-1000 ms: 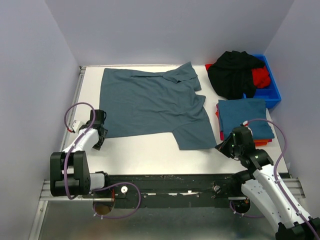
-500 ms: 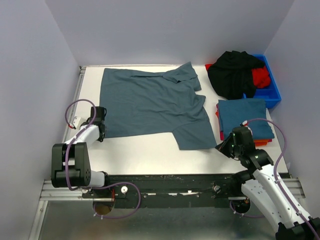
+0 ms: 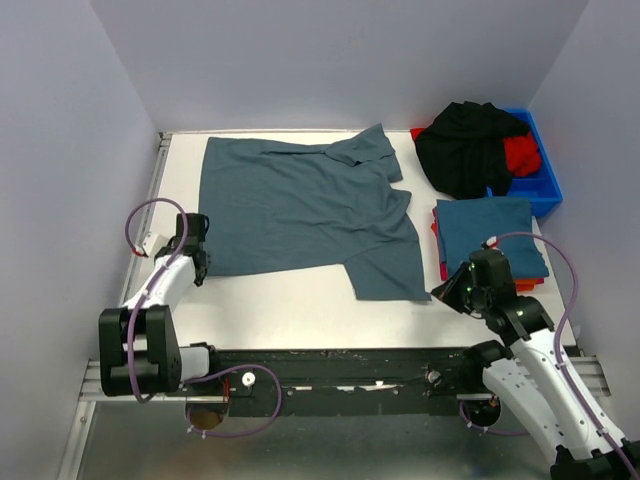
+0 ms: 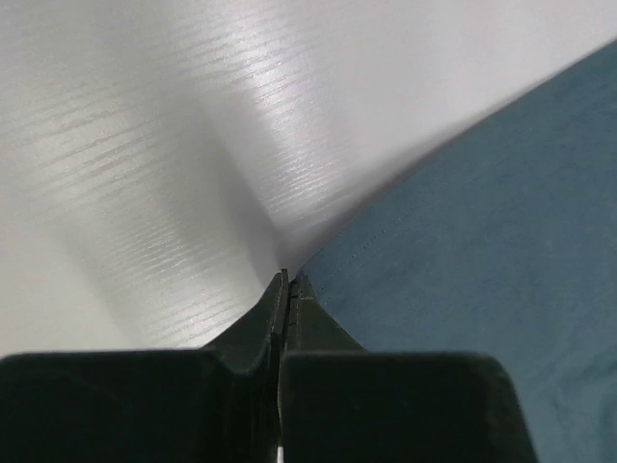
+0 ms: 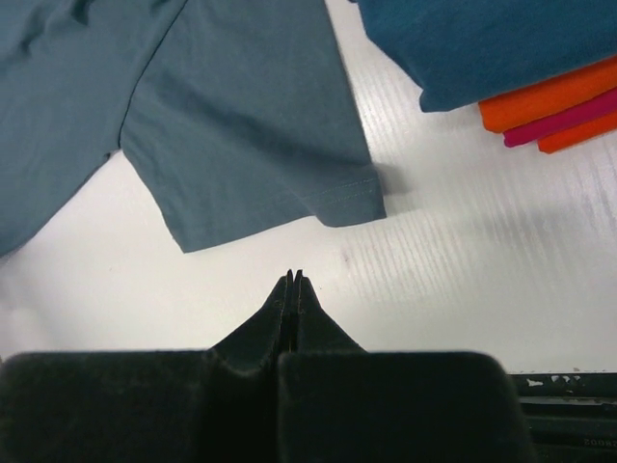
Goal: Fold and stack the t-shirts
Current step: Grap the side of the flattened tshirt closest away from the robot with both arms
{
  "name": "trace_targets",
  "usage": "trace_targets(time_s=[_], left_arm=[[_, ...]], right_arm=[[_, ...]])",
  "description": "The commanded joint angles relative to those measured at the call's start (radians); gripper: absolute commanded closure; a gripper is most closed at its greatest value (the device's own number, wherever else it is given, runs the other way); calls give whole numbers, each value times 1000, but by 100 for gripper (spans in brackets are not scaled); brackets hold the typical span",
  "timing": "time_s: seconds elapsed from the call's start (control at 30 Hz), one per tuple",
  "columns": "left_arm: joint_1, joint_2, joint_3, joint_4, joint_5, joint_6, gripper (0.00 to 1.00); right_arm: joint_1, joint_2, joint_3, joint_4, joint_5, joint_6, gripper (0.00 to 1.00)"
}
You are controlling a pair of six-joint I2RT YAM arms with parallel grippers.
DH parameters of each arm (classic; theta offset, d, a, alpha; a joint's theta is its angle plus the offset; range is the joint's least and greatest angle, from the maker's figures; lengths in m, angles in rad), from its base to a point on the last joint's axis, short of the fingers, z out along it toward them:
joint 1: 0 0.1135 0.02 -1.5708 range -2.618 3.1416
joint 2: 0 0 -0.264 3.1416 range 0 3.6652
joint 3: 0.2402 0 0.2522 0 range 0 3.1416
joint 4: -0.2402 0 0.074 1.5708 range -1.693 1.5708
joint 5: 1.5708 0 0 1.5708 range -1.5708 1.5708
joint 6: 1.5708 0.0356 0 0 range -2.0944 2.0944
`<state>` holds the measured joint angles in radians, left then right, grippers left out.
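Note:
A teal t-shirt [image 3: 300, 205] lies spread flat across the white table [image 3: 300, 310], one sleeve toward the near right. My left gripper [image 3: 200, 272] is at its near-left corner. In the left wrist view the jaws [image 4: 287, 280] are shut, and the shirt's hemmed corner [image 4: 463, 231] runs into their tip, with that edge slightly raised. My right gripper [image 3: 440, 293] is shut and holds nothing. It hovers over bare table just short of the sleeve hem [image 5: 328, 198], with its tip [image 5: 292, 277] pointing at it.
A folded stack [image 3: 490, 232] sits at the right, a blue shirt on top with orange and pink ones [image 5: 549, 111] under it. Behind it a blue bin [image 3: 545, 185] holds black [image 3: 470, 145] and red garments. Walls close in on the left, right and back.
The left gripper's jaws went from open to shut at the shirt's near-left corner, and the arm shifted slightly. The right gripper stayed shut and barely moved.

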<state>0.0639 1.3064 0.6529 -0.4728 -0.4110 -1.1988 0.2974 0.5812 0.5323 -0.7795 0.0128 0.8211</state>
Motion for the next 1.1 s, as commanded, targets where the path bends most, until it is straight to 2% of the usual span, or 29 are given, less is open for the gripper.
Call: trace_targets(time_s=[0.0,0.03,0.1,0.17,0.23,0.33,0.4,0.7,1.07], left_arm=[[10,-111,-18,-56,-49,31,100],[7,-124,-27,-47,-43,36,100],[10,-124,-45,-20,-14,36,100],[8,-99,-58,2,15,31,100],[11,-66,-50,2,26,30,100],[10,-27,-35,-4,23,34,100],[10,-19,-35,2,20,39,100],[16,-10,-44,29,40,51,100],[22,8,-47,48,55,65,100]], right_arm=[[-3,-14,37,-47,-80,-30,99],[-1,-12,28,-23,-68,-39,95],[-1,23,11,8,-21,-43,65],[-1,84,5,20,-17,-25,52],[-1,133,-9,28,29,18,42],[-3,164,-44,71,61,48,40],[-1,164,-83,124,67,91,32],[-3,152,-202,262,118,251,34],[-3,189,-264,422,147,362,48]])
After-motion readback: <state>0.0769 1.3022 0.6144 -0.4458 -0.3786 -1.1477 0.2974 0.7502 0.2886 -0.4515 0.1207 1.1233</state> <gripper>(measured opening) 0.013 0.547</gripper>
